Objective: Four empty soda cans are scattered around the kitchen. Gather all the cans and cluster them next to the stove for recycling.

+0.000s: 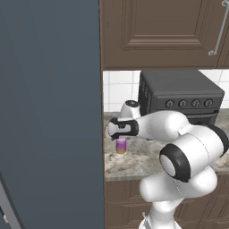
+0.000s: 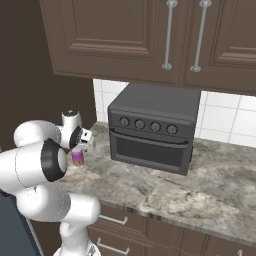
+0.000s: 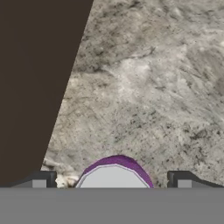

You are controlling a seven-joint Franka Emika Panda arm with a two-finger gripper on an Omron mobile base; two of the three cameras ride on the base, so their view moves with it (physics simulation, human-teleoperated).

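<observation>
Gripper (image 3: 111, 181) hanging wide open straight above a purple can (image 3: 114, 173) on the grey marbled counter (image 3: 144, 96).

In the hand view, going left to right: a dark brown cabinet side (image 3: 30, 87) is rising just beyond the left finger (image 3: 41, 180); the can's silver top with its purple rim is sitting between the two fingertips, clear of both; the right finger (image 3: 181, 180) is standing over bare stone. In the left base view the can (image 1: 120, 146) is standing upright right under the hand, showing a tan band, and the toaster oven (image 1: 181, 96) is sitting well off to the right of the jaws. In the right base view the can (image 2: 77, 158) is again directly beneath the gripper (image 2: 85, 142), with the toaster oven (image 2: 152, 135) to its right on the counter (image 2: 200, 195).
</observation>
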